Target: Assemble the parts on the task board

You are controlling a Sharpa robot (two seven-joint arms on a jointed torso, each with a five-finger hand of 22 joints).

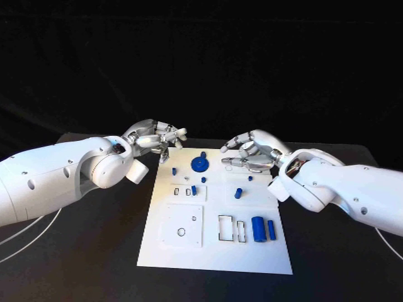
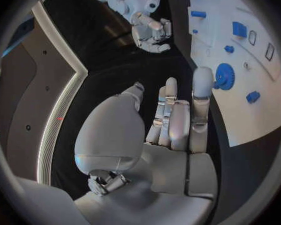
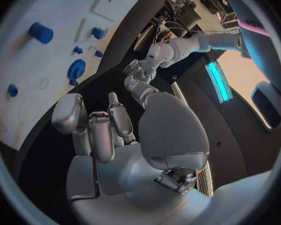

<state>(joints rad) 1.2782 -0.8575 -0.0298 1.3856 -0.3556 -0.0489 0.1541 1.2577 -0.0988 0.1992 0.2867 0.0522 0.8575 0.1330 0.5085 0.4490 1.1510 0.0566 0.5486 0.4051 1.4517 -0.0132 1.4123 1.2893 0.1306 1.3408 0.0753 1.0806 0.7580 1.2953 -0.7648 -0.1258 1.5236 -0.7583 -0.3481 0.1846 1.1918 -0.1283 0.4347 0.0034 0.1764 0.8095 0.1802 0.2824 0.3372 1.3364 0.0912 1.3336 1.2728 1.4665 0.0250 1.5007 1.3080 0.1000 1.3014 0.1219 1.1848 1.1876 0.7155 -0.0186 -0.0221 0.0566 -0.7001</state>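
Both hands hovered at the board's (image 1: 165, 251) far end, left hand (image 1: 156, 139) and right hand (image 1: 250, 153) spread and empty (gear (image 1: 199, 164) between them).

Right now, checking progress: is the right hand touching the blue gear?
Apart. The right wrist view shows black table between the right hand and the blue gear.
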